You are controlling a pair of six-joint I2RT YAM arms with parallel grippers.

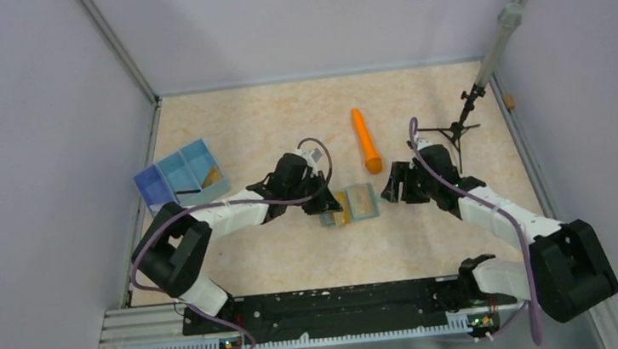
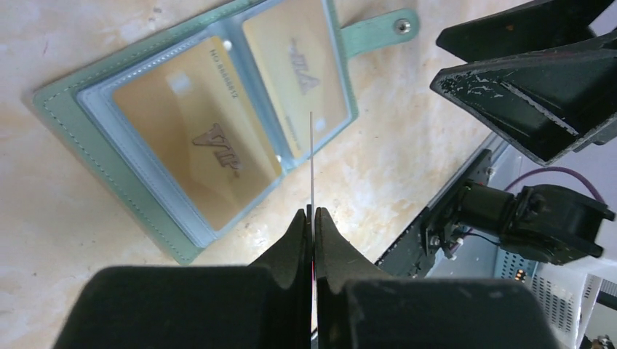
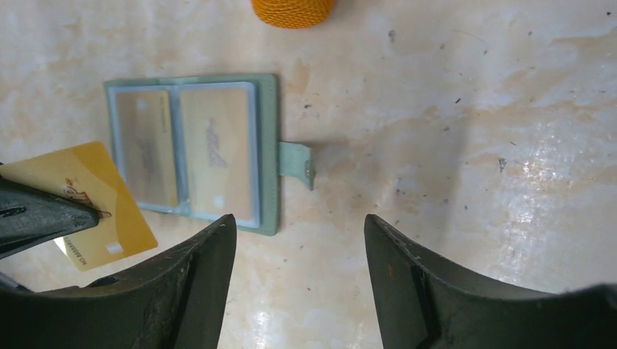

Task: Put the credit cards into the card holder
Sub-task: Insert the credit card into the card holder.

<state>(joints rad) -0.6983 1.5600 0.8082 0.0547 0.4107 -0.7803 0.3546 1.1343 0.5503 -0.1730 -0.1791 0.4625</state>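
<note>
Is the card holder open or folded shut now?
Open: the card holder lies spread flat, gold cards showing on both inner halves, its strap unfastened.

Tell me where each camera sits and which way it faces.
Top external: above and behind the bases, looking down on the table; both arms show, left gripper and right gripper flanking the open wallet.
Left wrist: on the left arm, looking down past its shut fingers, which pinch a card edge-on, at the wallet.
Right wrist: on the right arm, looking down between its open fingers at the wallet.
Shared: both wrist views show the wallet and the held card.
</note>
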